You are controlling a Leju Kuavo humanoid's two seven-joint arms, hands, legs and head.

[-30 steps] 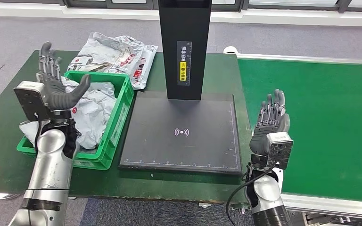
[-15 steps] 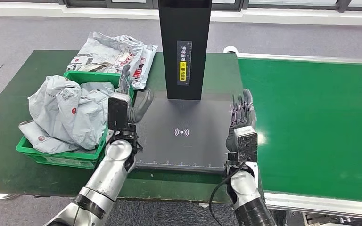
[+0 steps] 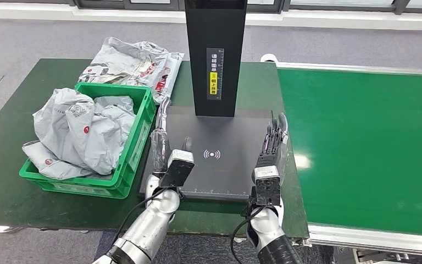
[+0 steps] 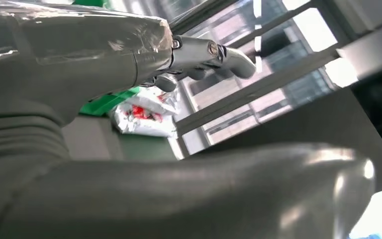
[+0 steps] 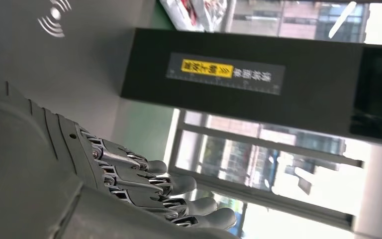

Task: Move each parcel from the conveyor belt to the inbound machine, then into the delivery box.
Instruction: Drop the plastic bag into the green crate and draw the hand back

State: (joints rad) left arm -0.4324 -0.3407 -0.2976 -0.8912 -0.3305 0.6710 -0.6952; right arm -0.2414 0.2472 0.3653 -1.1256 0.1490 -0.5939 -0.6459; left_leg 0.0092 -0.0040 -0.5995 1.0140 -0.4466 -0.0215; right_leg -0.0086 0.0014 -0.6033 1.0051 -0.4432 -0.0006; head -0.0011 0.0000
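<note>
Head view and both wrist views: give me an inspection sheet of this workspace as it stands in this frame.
Surface: dark green table; green conveyor belt on the robot's right, no parcel on the part in view.
Job's things: black inbound machine, its pad bare; green delivery box heaped with grey parcels.
Clutter: more grey bags lie on the table behind the box.
Hands: left hand open over the pad's left edge; right hand open, fingers straight, over the pad's right edge; both hold nothing.
Cables: black cable looping at the right wrist, another at the left.
Surroundings: grey floor; windows in the wrist views.
</note>
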